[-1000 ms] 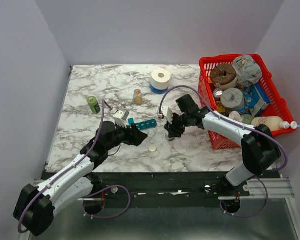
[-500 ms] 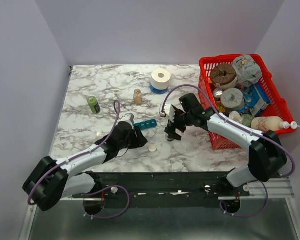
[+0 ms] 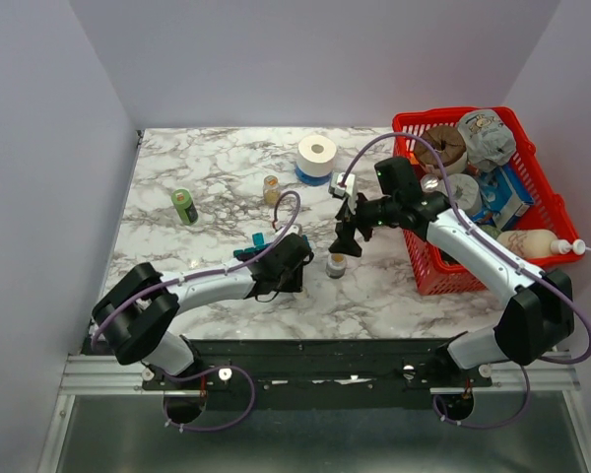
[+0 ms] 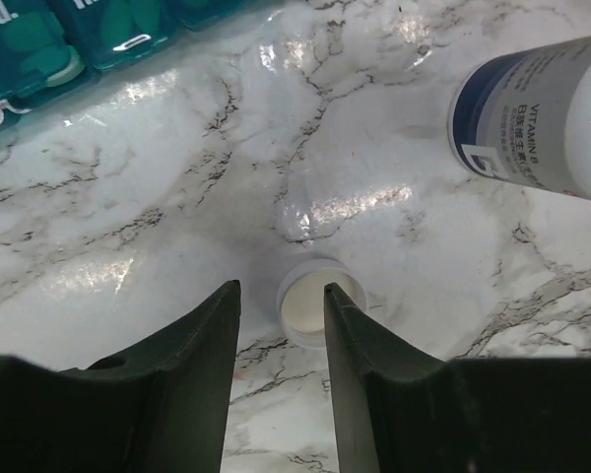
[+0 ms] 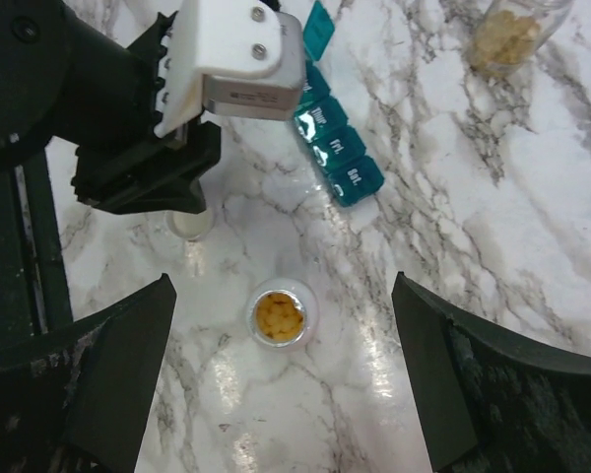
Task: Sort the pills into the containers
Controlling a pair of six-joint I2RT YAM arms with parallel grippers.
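Observation:
The containers are a teal pill organizer strip point(image 5: 335, 148), one lid open; it also shows in the left wrist view point(image 4: 79, 39) and partly behind the left arm from above point(image 3: 244, 253). Tan pills point(image 5: 279, 315) fill an open white bottle point(image 3: 336, 265) standing upright on the marble. My right gripper point(image 5: 281, 281) hangs wide open above that bottle, holding nothing. Low over the table, my left gripper point(image 4: 281, 291) has its jaws partly apart. A loose white cap point(image 4: 315, 304) lies just beyond its fingertips, partly behind the right finger and not gripped.
A red mesh basket point(image 3: 453, 113) full of items stands at the right. Farther back are a white tape roll point(image 3: 317, 155), a small amber jar point(image 3: 271, 189) and a green bottle point(image 3: 185, 206). The labelled bottle point(image 4: 542, 118) stands right of the cap.
My left gripper swung right to the white cap and its jaws narrowed. My right gripper let go of the open bottle, opened wide and rose up and back from it.

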